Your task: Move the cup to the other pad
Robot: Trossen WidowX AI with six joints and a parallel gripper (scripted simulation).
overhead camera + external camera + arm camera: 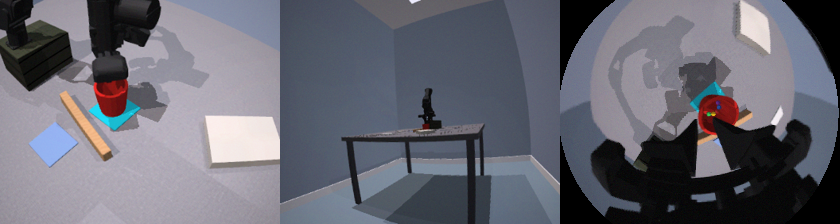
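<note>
While the top view holds plenty of grey table (167, 187), the count on it is short: one light blue pad (52, 143) nearest the camera at about eight o'clock, one white slab (242, 139) at about four o'clock, one wooden bar (85, 125) lying slantwise just beyond the light blue pad, one cyan pad (116, 115), one red cup (111, 97), and one dark green block (36, 53) farthest back at about ten o'clock with a black mount standing on it.

Between the two pads runs the wooden bar, touching neither. On the cyan pad the red cup stands upright, near the middle of the view, with corners of the pad showing around its base. Directly above the cup's far rim hangs the single gripper (110, 68), its black body hiding part of the opening.

From the wrist view the cup's inside is visible between the two dark fingers: small coloured marbles (714, 111) lie in the bottom, blue, green and yellowish spots, too small to count surely. Both fingers stand partly apart, the left one beside the rim, the right one's tip over the opening of the cup; whether they press its wall cannot be told from these views.

Across the room, the exterior view shows the one arm (427, 104) bent over the cup on a four-legged table.
</note>
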